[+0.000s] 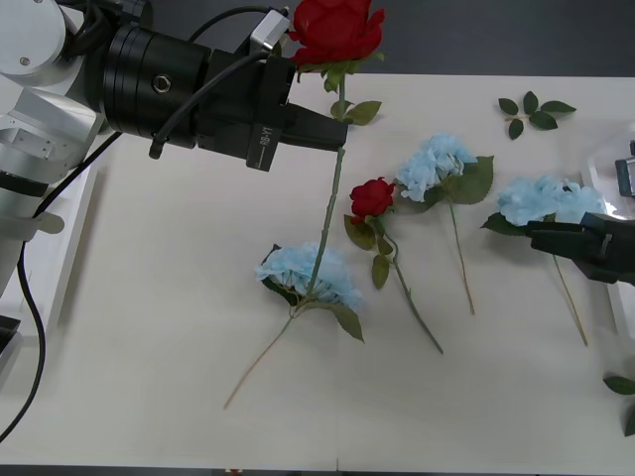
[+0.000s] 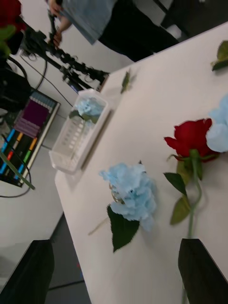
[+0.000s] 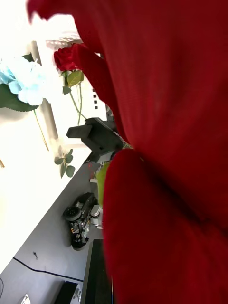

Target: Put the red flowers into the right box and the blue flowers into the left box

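Note:
My left gripper [image 1: 332, 134] is shut on the stem of a red flower [image 1: 337, 30] and holds it roughly level above the table; its head fills the left wrist view [image 3: 156, 142]. Under its stem lies a blue flower [image 1: 308, 276]. A second red flower [image 1: 372, 196] lies mid-table beside another blue flower [image 1: 437, 164]. My right gripper [image 1: 556, 238] hovers open next to a third blue flower [image 1: 546, 198]. The left box [image 2: 71, 147] holds one blue flower [image 2: 88, 107]. The right box [image 3: 97, 107] seems to hold a red flower [image 3: 66, 58].
A bloomless leaf sprig [image 1: 534, 109] lies at the table's far right, and another leaf [image 1: 623, 385] lies near the right edge. A person stands beyond the table's left end [image 2: 109, 23]. Equipment and cables sit on the floor around the table.

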Tool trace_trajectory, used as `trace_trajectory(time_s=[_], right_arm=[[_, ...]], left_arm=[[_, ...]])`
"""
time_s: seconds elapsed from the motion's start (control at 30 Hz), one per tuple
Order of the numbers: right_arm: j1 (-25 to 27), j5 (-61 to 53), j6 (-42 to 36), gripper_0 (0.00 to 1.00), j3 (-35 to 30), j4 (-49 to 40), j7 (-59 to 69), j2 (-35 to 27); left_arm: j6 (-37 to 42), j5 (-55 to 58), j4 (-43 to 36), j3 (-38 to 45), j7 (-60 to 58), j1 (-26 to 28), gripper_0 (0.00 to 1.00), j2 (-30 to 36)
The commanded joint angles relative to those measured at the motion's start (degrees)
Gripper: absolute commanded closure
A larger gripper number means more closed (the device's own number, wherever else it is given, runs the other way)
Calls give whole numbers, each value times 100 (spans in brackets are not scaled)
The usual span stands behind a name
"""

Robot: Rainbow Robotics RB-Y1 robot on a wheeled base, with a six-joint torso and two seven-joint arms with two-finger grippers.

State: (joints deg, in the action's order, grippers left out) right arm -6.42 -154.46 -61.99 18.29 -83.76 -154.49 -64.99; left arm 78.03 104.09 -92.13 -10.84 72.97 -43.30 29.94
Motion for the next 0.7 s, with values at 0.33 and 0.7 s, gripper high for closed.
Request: trace_trajectory(time_s=[0.33, 0.7], right_arm=[[809, -14, 917, 24, -72, -2004, -51, 725], [1134, 566, 1919, 24, 34, -3208, -51, 1621]], left_arm=[[-25, 76, -103, 64, -169, -161, 100, -23], [-25, 76, -103, 64, -169, -161, 100, -23]])
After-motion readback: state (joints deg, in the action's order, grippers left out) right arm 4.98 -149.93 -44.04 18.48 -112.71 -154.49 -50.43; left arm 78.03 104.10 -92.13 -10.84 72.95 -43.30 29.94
